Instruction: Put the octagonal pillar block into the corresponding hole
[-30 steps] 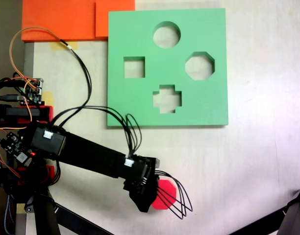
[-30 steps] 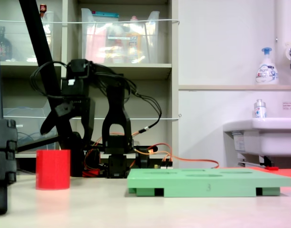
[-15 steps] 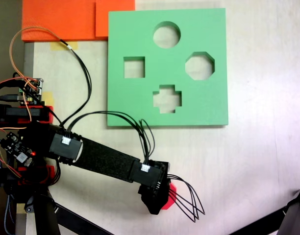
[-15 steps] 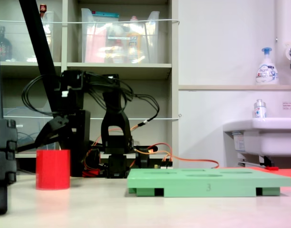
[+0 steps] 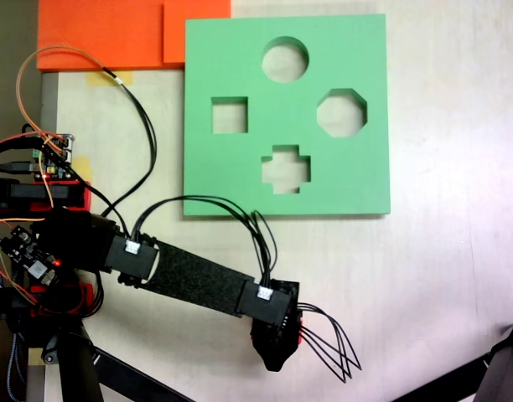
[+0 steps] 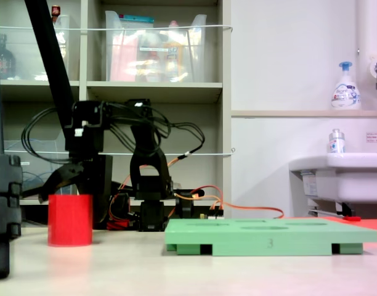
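Note:
The octagonal pillar block (image 6: 69, 220), bright red, stands upright on the table to the left of the green board (image 6: 271, 237). In the top-down fixed view the gripper head covers almost all of it. My gripper (image 6: 68, 189) (image 5: 278, 345) hangs open just above the block's top, one jaw slanting down to the left and the other on the right side. Nothing is held. The corresponding hole (image 5: 341, 112), eight-sided, lies at the right of the green board (image 5: 240, 176), beside round, square and cross cutouts.
Orange foam sheets (image 5: 114, 33) lie at the top left. A circuit board and loose wires (image 5: 47, 159) sit by the arm's base. A black stand leg (image 5: 491, 373) crosses the bottom right corner. A white basin (image 6: 336, 176) stands beyond the table.
The gripper has moved down and over the red block, covering it from above. In the side view it has sunk from well above the block to just over its top.

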Controlling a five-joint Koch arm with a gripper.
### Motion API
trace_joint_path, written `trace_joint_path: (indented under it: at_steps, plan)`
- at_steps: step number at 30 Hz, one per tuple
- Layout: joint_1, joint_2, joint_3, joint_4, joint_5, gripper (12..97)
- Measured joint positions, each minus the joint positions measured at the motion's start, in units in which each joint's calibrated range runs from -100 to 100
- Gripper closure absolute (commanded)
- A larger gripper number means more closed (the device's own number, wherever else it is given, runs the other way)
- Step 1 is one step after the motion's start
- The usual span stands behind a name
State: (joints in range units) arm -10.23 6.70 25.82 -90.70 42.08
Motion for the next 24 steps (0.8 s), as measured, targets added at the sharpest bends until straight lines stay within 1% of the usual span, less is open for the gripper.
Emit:
trace_joint_path:
  at_steps: [4, 6, 19, 24]
  plan:
    - [0.15, 0.55, 0.59, -0.10, 0.54, 61.2]
    - [0.15, 0.27, 0.78, -1.37, 0.98, 64.6]
    - [-0.20, 0.41, 0.29, -3.03, 3.32, 64.9]
    - [0.44, -4.10, -0.88, -3.43, 4.25, 65.3]
